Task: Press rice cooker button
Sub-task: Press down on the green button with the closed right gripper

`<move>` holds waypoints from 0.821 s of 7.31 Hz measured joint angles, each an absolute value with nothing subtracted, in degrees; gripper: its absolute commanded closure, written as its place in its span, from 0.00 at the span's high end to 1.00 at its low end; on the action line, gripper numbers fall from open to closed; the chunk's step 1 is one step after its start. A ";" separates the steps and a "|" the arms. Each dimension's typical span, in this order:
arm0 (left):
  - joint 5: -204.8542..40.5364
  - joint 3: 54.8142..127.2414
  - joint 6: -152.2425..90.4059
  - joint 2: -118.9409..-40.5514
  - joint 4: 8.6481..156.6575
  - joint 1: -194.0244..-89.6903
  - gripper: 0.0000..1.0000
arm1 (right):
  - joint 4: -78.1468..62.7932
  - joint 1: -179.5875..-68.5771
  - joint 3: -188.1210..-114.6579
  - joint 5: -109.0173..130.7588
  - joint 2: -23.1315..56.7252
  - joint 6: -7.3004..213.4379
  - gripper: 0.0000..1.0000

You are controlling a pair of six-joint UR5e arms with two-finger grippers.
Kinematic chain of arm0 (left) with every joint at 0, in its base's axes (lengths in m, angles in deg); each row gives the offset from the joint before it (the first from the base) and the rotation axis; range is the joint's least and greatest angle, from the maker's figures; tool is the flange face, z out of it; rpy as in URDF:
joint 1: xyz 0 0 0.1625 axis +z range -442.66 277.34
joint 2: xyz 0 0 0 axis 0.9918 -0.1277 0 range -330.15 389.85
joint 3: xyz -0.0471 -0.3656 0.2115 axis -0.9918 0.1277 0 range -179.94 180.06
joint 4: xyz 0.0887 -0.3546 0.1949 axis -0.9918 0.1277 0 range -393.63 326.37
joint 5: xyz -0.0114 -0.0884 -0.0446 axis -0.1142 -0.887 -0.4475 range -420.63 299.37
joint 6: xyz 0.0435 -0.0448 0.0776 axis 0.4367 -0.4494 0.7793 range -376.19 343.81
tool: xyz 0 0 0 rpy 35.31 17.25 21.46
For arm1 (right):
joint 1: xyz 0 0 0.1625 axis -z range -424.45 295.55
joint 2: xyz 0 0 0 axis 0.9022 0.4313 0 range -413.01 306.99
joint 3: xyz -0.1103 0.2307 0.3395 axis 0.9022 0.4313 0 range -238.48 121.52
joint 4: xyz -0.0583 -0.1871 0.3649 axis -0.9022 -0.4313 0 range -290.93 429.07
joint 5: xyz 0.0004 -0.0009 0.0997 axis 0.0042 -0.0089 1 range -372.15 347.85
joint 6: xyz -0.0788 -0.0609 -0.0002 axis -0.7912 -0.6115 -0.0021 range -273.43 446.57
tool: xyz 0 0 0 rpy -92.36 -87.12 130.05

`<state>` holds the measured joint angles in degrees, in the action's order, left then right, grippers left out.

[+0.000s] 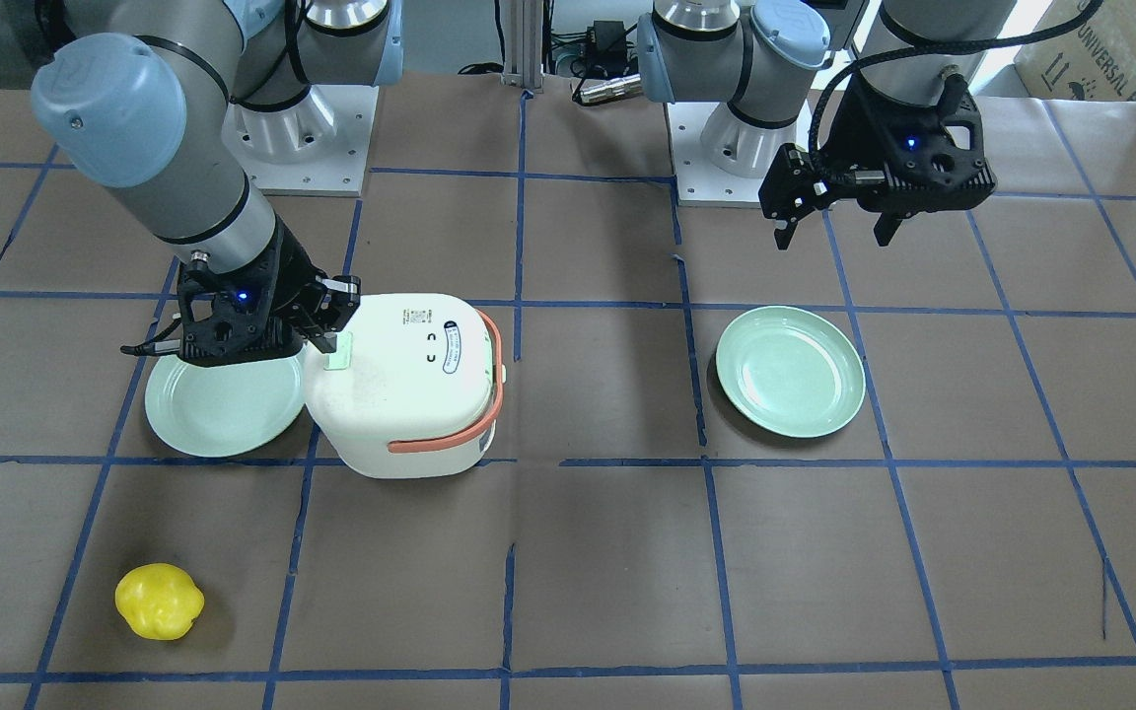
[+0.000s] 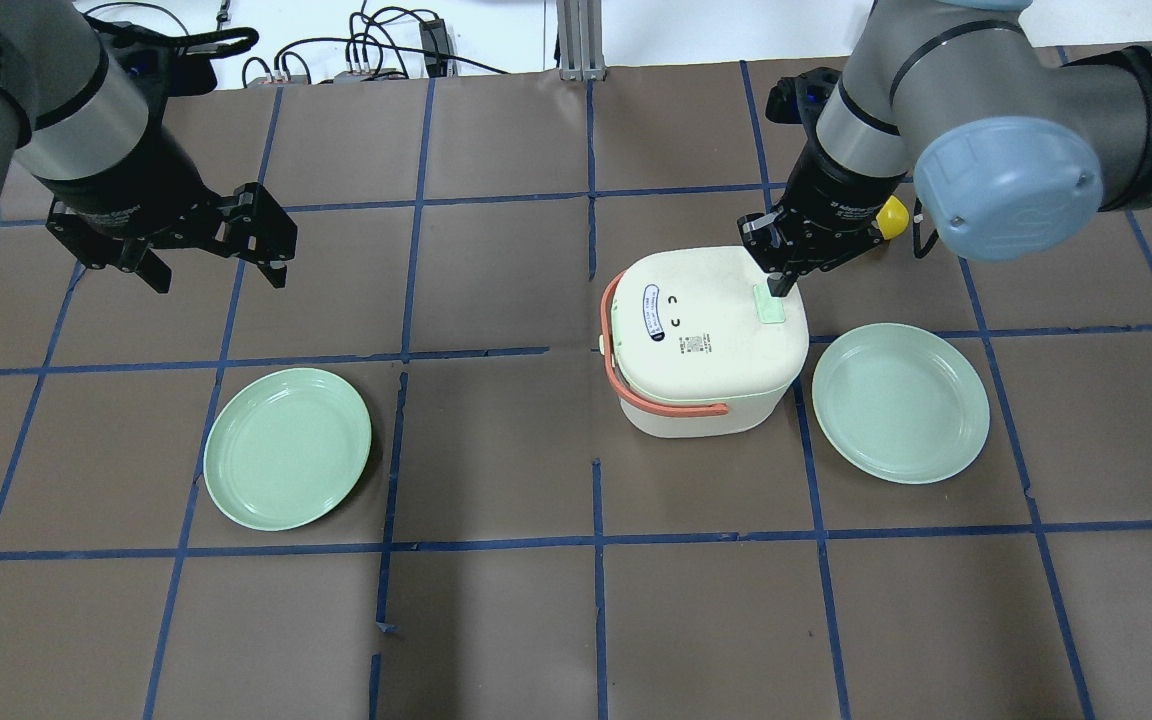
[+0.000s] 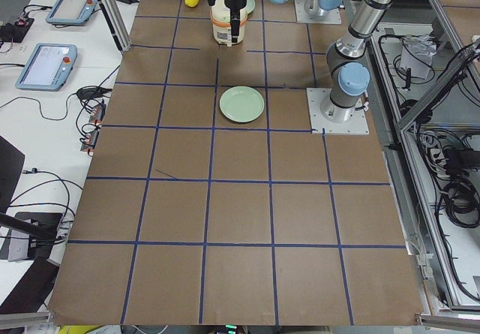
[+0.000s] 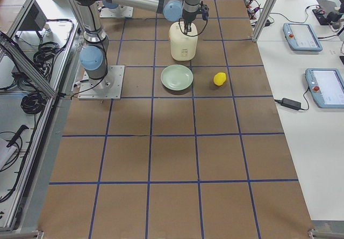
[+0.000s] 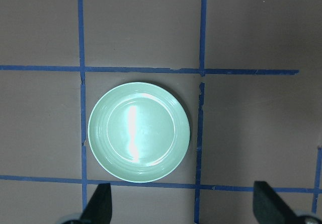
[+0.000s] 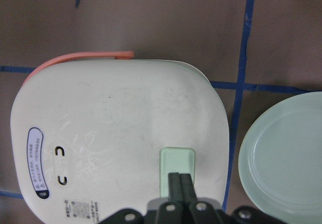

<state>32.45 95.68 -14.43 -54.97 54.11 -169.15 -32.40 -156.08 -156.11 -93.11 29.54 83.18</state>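
Observation:
The white rice cooker (image 1: 410, 394) stands on the table with its lid shut and its coral handle down; it also shows in the overhead view (image 2: 706, 330) and the right wrist view (image 6: 115, 133). The pale green button (image 1: 339, 352) (image 2: 768, 303) (image 6: 177, 161) sits at the lid's edge. My right gripper (image 1: 326, 340) (image 2: 781, 288) (image 6: 180, 181) is shut, with its joined fingertips on the button's outer end. My left gripper (image 1: 834, 237) (image 2: 218, 272) (image 5: 182, 209) is open and empty, hovering well above the table, far from the cooker.
One mint-green plate (image 1: 223, 399) (image 2: 901, 400) (image 6: 287, 153) lies right beside the cooker, partly under my right wrist. A second plate (image 1: 790, 370) (image 2: 288, 447) (image 5: 139, 131) lies below my left gripper. A yellow lumpy object (image 1: 159, 602) (image 4: 219, 78) lies on the far side.

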 measured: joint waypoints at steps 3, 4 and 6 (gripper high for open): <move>32.45 95.68 -14.43 -54.97 54.11 -169.15 1.00 | -33.38 -156.09 -156.13 -93.10 28.74 82.92 0.06; 32.45 95.68 -14.43 -54.97 54.15 -169.15 1.00 | -33.57 -156.09 -156.16 -93.08 28.60 82.89 0.06; 32.45 95.68 -14.43 -54.97 54.12 -169.15 1.00 | -34.18 -156.09 -156.38 -93.00 28.13 82.88 0.06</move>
<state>32.45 95.68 -14.43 -54.97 54.12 -169.15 -34.18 -156.09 -156.38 -93.00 28.13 82.88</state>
